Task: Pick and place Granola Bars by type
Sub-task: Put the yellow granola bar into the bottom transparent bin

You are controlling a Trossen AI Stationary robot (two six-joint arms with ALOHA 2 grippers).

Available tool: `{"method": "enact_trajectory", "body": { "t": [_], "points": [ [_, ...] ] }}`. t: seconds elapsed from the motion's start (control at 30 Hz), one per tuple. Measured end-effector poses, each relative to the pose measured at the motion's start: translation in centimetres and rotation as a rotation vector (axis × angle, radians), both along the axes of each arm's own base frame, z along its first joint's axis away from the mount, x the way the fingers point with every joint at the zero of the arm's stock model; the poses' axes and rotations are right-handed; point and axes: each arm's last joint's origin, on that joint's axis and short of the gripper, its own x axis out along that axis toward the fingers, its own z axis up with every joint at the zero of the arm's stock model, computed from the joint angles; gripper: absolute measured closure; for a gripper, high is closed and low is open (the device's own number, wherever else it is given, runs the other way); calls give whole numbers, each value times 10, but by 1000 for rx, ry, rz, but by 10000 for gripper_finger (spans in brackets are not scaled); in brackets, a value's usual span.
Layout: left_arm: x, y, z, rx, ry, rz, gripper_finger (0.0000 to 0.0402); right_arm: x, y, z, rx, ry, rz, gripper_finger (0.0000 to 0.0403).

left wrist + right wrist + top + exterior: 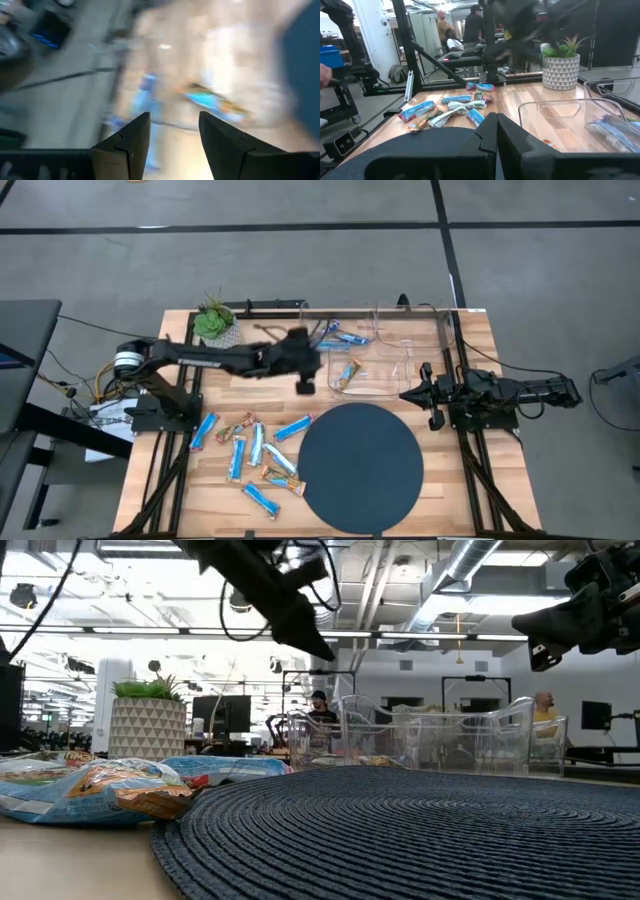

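Several Granola Bars (250,448) in blue and brown-orange wrappers lie flat on the wooden table, left of a round dark mat (360,467); they also show in the right wrist view (455,107). More bars lie inside the clear bins (385,360): blue ones (342,336) at the far left and a blue-and-orange one (347,373). My left gripper (312,370) hangs open above the table beside the bins' left side, nothing between its fingers (175,135). My right gripper (412,394) waits shut at the right, level above the table (496,131).
A potted plant (213,320) stands at the far left corner. The mat fills the near middle of the table. The clear bins stand along the far edge between the two arms. In the right wrist view people stand in the room beyond the table.
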Motion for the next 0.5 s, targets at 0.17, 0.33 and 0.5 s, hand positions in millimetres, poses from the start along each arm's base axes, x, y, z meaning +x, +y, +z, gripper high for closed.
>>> {"method": "enact_trajectory", "body": {
  "t": [0.17,0.33,0.5],
  "points": [
    [-34,-48,-21,-183,80,-2,238,0,0,0,0,0,0,403],
    [-65,-89,-39,-356,126,46,238,0,0,0,0,0,0,403],
    [-85,-110,-44,-457,186,140,239,0,0,0,0,1,0,403]
  ]
}}
